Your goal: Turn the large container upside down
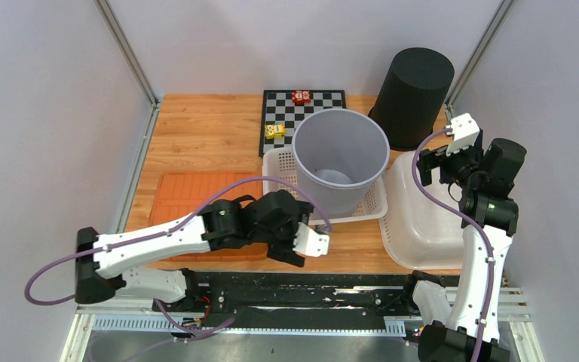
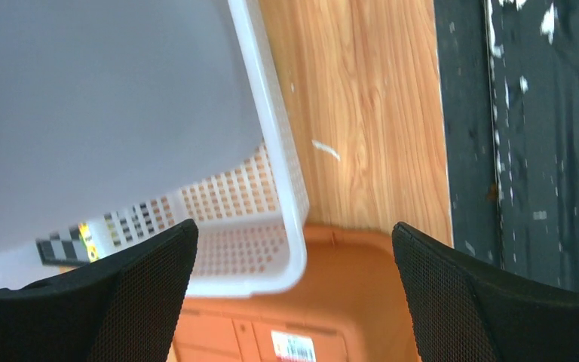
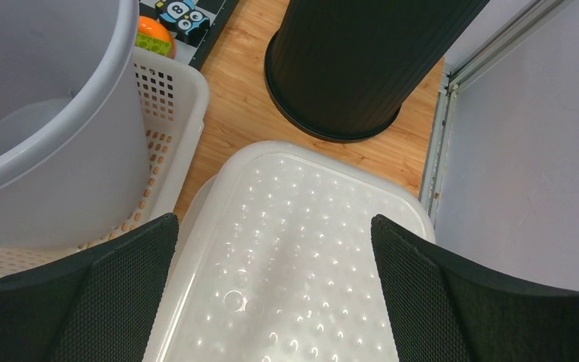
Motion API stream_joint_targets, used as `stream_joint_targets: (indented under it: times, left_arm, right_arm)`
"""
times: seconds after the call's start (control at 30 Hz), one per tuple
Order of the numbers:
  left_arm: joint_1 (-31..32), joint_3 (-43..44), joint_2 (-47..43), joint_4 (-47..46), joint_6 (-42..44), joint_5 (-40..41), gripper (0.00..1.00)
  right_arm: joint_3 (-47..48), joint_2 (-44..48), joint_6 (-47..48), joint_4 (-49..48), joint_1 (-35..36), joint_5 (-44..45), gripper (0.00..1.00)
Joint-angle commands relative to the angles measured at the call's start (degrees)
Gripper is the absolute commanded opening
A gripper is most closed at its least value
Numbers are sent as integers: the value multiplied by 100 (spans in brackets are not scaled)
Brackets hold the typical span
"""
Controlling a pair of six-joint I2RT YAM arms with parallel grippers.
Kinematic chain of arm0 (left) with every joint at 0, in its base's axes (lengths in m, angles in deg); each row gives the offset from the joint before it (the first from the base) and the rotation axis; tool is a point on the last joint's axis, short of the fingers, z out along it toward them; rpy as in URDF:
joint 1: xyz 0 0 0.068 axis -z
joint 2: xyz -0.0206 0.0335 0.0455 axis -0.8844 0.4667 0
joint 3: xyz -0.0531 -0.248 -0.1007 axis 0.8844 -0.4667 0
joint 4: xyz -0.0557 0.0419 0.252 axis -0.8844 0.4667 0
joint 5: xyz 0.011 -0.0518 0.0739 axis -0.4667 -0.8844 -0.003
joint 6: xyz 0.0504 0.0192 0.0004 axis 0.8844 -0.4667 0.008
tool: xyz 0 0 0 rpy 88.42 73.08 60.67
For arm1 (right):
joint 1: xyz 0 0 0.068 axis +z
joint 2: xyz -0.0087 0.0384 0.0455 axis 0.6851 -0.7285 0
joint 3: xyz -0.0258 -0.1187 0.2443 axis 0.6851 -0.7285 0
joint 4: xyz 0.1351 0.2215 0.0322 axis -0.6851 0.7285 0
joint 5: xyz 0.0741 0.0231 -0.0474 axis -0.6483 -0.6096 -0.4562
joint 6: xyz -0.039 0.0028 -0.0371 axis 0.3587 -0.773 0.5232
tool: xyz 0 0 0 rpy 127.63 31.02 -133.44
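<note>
Took the large container to be the translucent white tub [image 1: 422, 226], sitting at the right side of the bench [image 1: 203, 136], just beside the white basket [image 1: 283, 162] and in front of the black bin [image 1: 415, 90]. In the right wrist view it showed a flat dimpled face with rounded edges and no inner wall, so it probably lay base-up, though the top view was not clear enough to confirm this. Right claw [image 3: 271, 286] hovered above that face, spread wide, gripping nothing. Left claw [image 2: 294, 264] was likewise spread and empty, low by the near corner of the basket and over the orange tray [image 1: 188, 192]. Grey bucket [image 1: 343, 192] stood mouth-up inside the basket, untouched by either claw. Judgement: the turn itself looked done, and only clearing the arms away remained.
</note>
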Motion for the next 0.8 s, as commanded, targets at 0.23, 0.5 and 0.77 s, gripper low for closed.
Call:
stream_joint_targets:
  times: [0.23, 0.5, 0.77]
  left_arm:
    - [-1082, -1199, -2148, 1325, 849, 231, 100]
    - [-1571, -2118, -2804, 1476, 1090, 698, 100]
    - [-2483, -2592, -2912, 1157, 1288, 370, 100]
  right_arm:
    - [-142, 78, -81, -183, -92, -295, 100]
    - [-209, 98, -120, -251, -82, -388, 100]
    - [-250, 177, -136, -277, -90, -483, 100]
